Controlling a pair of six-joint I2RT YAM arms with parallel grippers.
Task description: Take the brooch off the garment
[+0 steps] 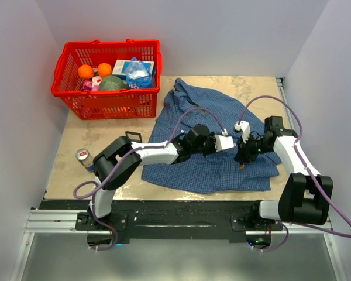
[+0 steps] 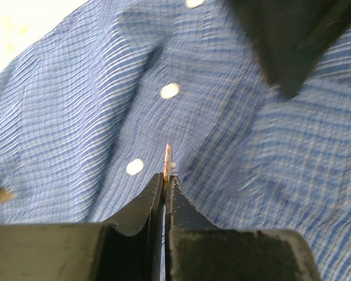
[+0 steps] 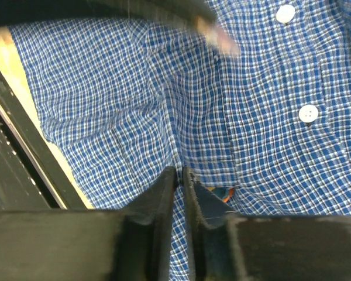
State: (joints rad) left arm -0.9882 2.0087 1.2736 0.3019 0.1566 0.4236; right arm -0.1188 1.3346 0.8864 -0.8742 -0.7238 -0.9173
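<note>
**A:** What is the left pincer doing?

**B:** Its jaws are pressed together on a thin reddish sliver with a pale nub. I take this to be the brooch, seen edge-on. It sticks straight out past the fingertips, its long axis in line with the pincer. It sits over the front of the garment, just beside a white button.

**A:** And the other arm?

**B:** The right pincer is close by and points down. Its jaws are narrow, with nothing pinched between them. So the left arm has the brooch and the right one is empty. I judge the pull must go away from the cloth.

**A:** What is hard to make out?

**B:** I cannot tell whether the brooch is free or caught in the weave. A small orange-brown spot beside the right pincer, half under a fold, is unclear. The shirt lies on the worktop.
</note>
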